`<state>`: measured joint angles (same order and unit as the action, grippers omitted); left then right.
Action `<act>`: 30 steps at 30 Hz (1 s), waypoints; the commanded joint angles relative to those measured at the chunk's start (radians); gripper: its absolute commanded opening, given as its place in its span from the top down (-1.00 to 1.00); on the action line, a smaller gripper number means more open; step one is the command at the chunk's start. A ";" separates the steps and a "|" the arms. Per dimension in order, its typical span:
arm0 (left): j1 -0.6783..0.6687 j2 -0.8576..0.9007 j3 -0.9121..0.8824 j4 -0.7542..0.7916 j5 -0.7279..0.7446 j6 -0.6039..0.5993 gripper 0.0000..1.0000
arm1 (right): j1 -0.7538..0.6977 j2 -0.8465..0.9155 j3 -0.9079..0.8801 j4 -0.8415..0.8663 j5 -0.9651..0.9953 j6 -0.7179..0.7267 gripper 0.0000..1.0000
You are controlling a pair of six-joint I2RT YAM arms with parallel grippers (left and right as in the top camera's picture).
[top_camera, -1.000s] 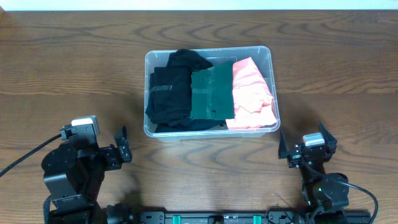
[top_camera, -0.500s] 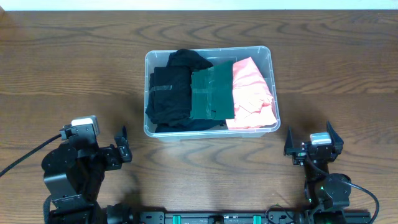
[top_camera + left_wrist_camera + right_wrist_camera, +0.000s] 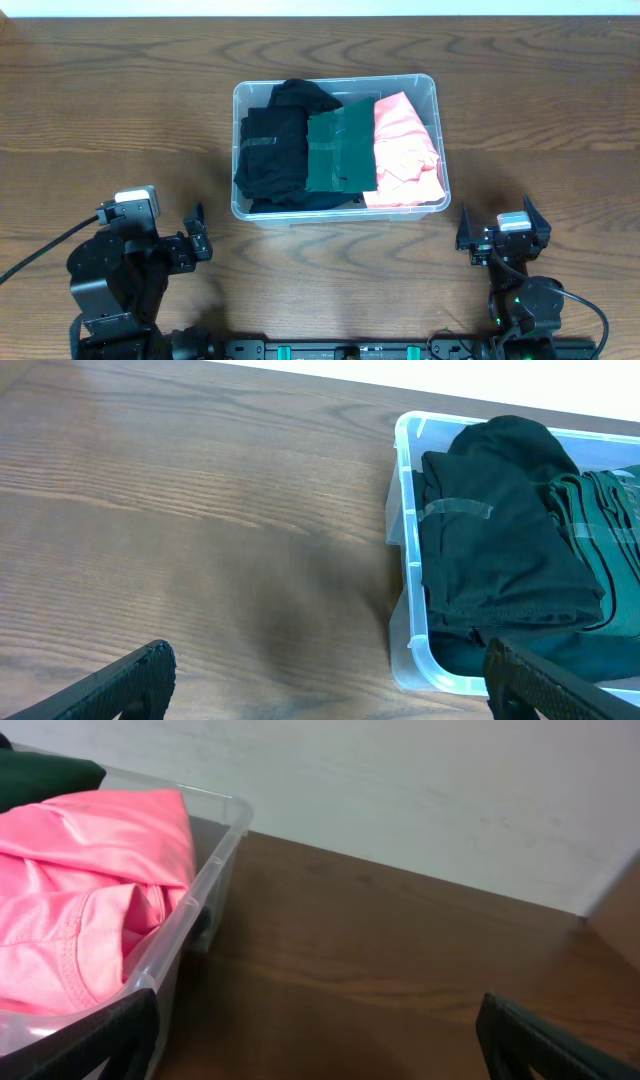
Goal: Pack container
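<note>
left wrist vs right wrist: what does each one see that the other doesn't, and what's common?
Left wrist only: the black garment, folded at the left end of the container, with bare wood beside it.
Right wrist only: the pink garment at the container's right end, and the white wall behind.
Both: the container, the green garment (only a sliver at the right wrist view's top-left corner) and the table.

Dark wood-grain table (image 3: 120,100) fills the view, evenly lit, with a plain white wall (image 3: 400,790) behind its far edge.
</note>
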<state>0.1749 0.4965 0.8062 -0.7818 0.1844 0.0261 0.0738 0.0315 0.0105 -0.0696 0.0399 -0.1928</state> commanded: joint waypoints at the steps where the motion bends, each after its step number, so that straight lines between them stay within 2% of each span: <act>1: 0.005 -0.002 -0.003 0.001 0.010 0.005 -0.96 | -0.009 -0.019 -0.005 0.010 -0.006 -0.006 -0.98; 26: 0.004 -0.002 -0.003 0.001 0.010 0.005 -0.96 | -0.009 -0.026 -0.005 -0.001 -0.007 -0.006 -0.99; 30: -0.044 -0.002 -0.003 -0.004 0.009 0.005 -0.96 | -0.009 -0.026 -0.005 -0.002 -0.007 -0.006 -0.98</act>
<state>0.1566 0.4965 0.8062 -0.7834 0.1841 0.0261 0.0738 0.0166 0.0101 -0.0696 0.0395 -0.1928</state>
